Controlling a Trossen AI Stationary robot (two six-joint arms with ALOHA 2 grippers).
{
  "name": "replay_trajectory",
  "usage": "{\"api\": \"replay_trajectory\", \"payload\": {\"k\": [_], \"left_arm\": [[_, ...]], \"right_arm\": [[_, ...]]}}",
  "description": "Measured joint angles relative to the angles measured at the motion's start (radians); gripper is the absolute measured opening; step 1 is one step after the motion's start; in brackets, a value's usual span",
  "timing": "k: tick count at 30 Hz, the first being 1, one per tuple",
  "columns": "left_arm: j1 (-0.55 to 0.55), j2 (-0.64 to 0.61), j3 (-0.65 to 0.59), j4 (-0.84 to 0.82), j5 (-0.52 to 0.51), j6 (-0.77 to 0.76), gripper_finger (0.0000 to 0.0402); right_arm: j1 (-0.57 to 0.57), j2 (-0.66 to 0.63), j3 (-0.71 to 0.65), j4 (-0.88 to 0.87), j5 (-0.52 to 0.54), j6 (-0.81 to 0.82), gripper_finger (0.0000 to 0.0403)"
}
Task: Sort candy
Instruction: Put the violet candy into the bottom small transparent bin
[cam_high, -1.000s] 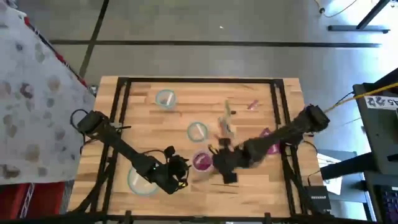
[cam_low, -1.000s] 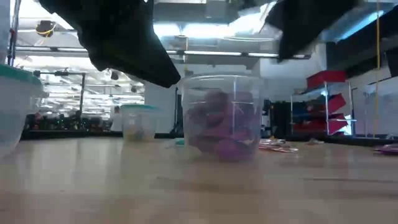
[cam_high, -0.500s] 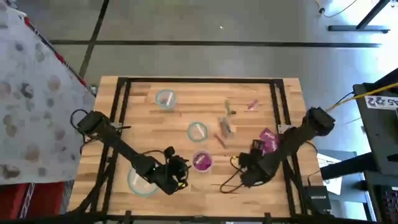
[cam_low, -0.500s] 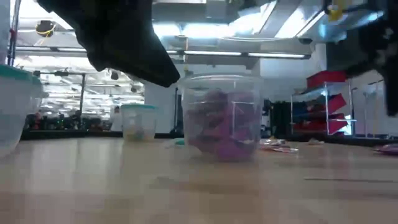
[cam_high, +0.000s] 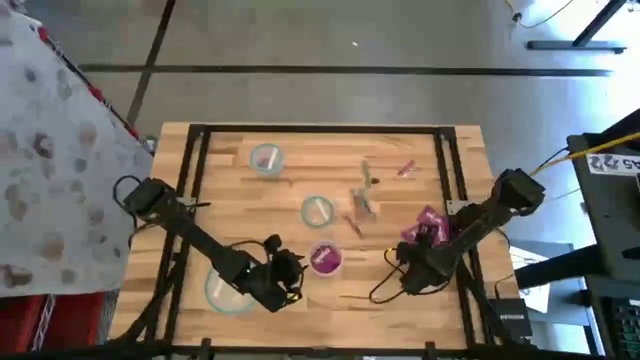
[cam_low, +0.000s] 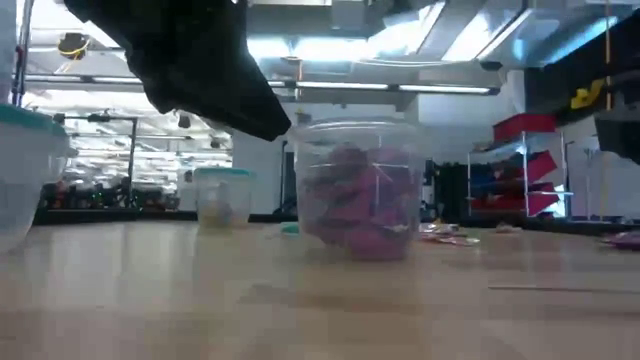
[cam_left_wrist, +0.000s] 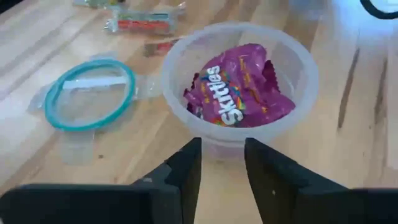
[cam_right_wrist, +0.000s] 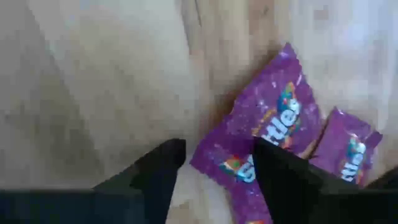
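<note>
- Right now the candy sits in three lots: a small heap of purple packets (cam_high: 430, 222) on the right side of the table (cam_high: 230, 200), more purple packets already in the tub (cam_high: 325, 259) near the middle front, and a few thin pink, reddish and greenish pieces (cam_high: 362, 205) scattered toward the far middle.
- Over the heap, the right gripper (cam_right_wrist: 214, 163) hangs with its jaws apart; one purple packet (cam_right_wrist: 261, 146) lies flat on the wood between its fingertips, with a second packet (cam_right_wrist: 345, 152) beside it.
- To my eye these packets will handle as light, soft and crinkly: foil-like sachets that flex, slide on the wood and lie too flat for an easy pinch.
- My guess is that the best hold is across a sealed end or a raised edge, fingers straddling the narrow way, not pressing down on the filled middle.
- Nearer the front left, the left gripper (cam_left_wrist: 222, 163) waits just short of the tub (cam_left_wrist: 239, 81), jaws apart and empty, and the packet (cam_left_wrist: 239, 87) inside shows plainly.
- Beside that tub lies a teal-rimmed lid (cam_left_wrist: 90, 94); from above I also see a clear bowl (cam_high: 317, 210) at the far left, and a larger one (cam_high: 225, 290) under the left arm.
- Sorting looks partly done, since loose sweets remain on the wood.
</note>
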Motion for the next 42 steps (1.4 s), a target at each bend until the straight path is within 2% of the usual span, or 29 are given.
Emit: {"api": "replay_trajectory", "payload": {"k": [6, 7, 13, 16, 20, 26, 32, 36, 38, 42], "left_arm": [[0.0, 0.0, 0.0, 0.003, 0.0, 0.006, 0.0107], [0.0, 0.0, 0.0, 0.005, 0.0, 0.02, 0.0107], [-0.022, -0.011, 0.024, 0.027, -0.037, 0.108, 0.0107], [-0.043, -0.023, 0.052, 0.026, -0.086, 0.157, 0.0107], [-0.082, -0.026, 0.085, 0.019, -0.175, 0.225, 0.0107], [-0.135, -0.032, 0.114, 0.016, -0.335, 0.29, 0.0107], [-0.185, -0.032, 0.142, 0.019, -0.492, 0.361, 0.0107], [-0.207, -0.032, 0.144, 0.018, -0.584, 0.367, 0.0107], [-0.211, -0.032, 0.144, 0.016, -0.594, 0.367, 0.0107], [-0.211, -0.032, 0.143, 0.016, -0.592, 0.366, 0.0107]], "right_arm": [[0.0, 0.008, 0.003, 0.012, -0.001, -0.006, 0.0025], [0.0, 0.011, 0.011, 0.001, 0.005, -0.006, 0.0013], [-0.003, 0.015, 0.139, -0.152, 0.108, -0.006, 0.0002], [-0.002, 0.015, 0.234, -0.246, 0.206, -0.017, 0.0001], [-0.002, 0.014, 0.365, -0.238, 0.349, -0.106, 0.0], [-0.002, 0.013, 0.506, -0.12, 0.561, -0.293, 0.0], [-0.052, 0.013, 0.546, 0.105, 0.739, -0.543, 0.0], [-0.11, 0.03, 0.548, 0.341, 0.73, -0.757, 0.0], [-0.134, 0.06, 0.548, 0.427, 0.699, -0.847, 0.0], [-0.158, 0.138, 0.547, 0.472, 0.648, -0.915, 0.0]]}}
